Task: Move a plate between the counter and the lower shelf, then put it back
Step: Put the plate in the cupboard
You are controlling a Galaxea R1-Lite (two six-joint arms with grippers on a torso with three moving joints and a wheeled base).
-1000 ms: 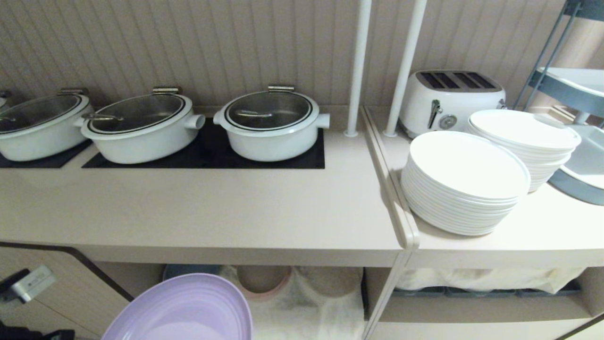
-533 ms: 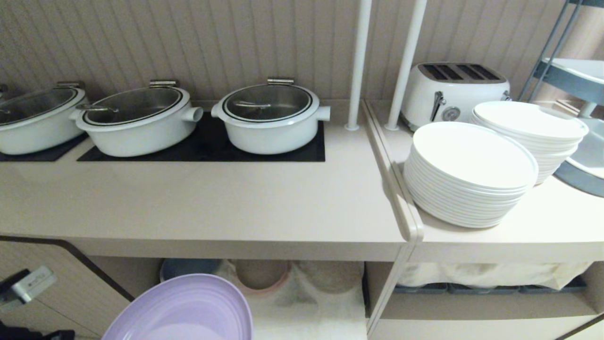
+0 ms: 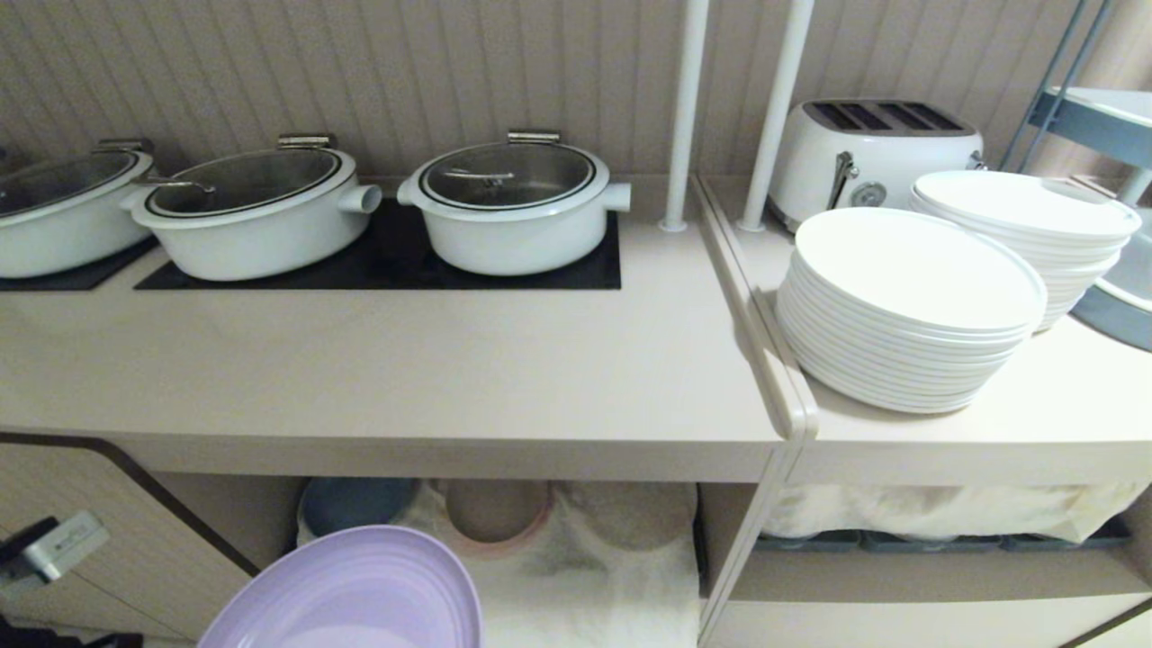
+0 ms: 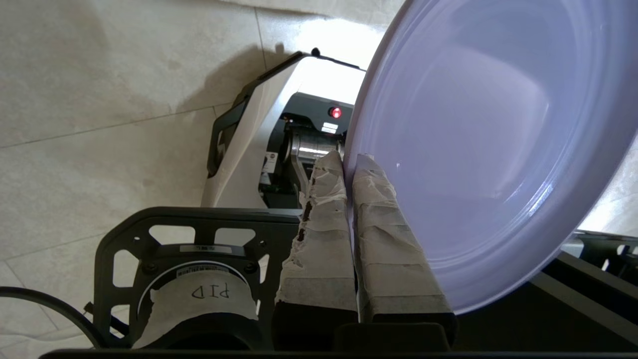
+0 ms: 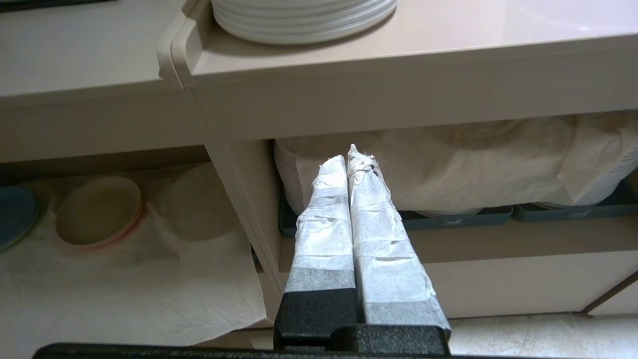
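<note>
The lavender plate [image 3: 346, 594] hangs low in front of the lower shelf [image 3: 585, 585], below the front edge of the beige counter [image 3: 405, 360]. My left gripper [image 4: 349, 162] is shut on the plate [image 4: 478, 149], its taped fingers pinching the rim, one on each face. In the head view the gripper itself is hidden. My right gripper [image 5: 351, 157] is shut on nothing and is parked in front of the wider niche, to the right of the lower shelf [image 5: 124, 264].
Three white lidded pots [image 3: 513, 211] stand on black hob panels at the counter's back. Two stacks of large white plates [image 3: 909, 306] and a toaster [image 3: 873, 148] fill the paler top at right. The cloth-lined niche holds a blue plate [image 3: 355, 504] and beige-pink plates [image 3: 495, 513].
The head camera has moved, so the counter sits higher in the picture and more of the lower shelf shows. The plate keeps its place in the left gripper.
</note>
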